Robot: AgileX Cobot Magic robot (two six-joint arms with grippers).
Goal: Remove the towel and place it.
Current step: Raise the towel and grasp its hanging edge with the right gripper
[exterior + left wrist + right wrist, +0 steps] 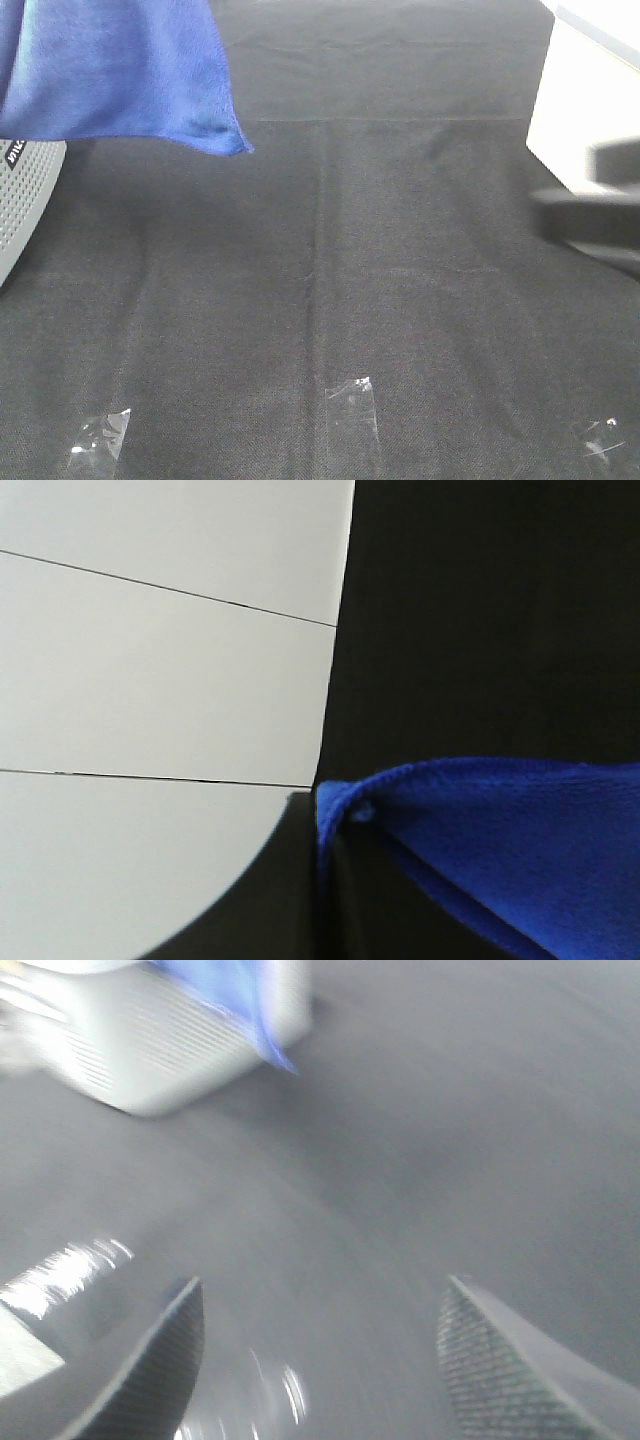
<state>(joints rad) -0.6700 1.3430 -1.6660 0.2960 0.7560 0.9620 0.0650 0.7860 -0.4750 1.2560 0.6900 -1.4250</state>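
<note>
Left pincer: pressed together on the towel [110, 70]. I can't make out the fingers in the left wrist view, but the towel's hemmed edge bunches into a fold right under that camera. The cloth falls away from there.

Towel position: far left, lifted clear of the counter [330, 280]. It hangs as a sheet from beyond the top of the high view, and its lowest corner points right and down. That corner is above the black cloth and I see no contact. The hanging part sits over the white perforated basket [22, 195] at the left edge. I can't tell whether it touches the rim.

Left arm pose: out of the high view, raised above the far left corner. Its wrist camera looks past the towel at white panels [150, 680] and black cloth.

Right pincer [320, 1360]: spread wide, nothing between the fingers [155, 1365]. It points across the bare counter toward the basket and towel, well apart from both. The view is blurred.

Right arm [590, 205]: a dark blurred shape at the right edge, mid-depth, in front of a white block [585, 95].

Three tape strips [352, 402] lie along the near edge.
</note>
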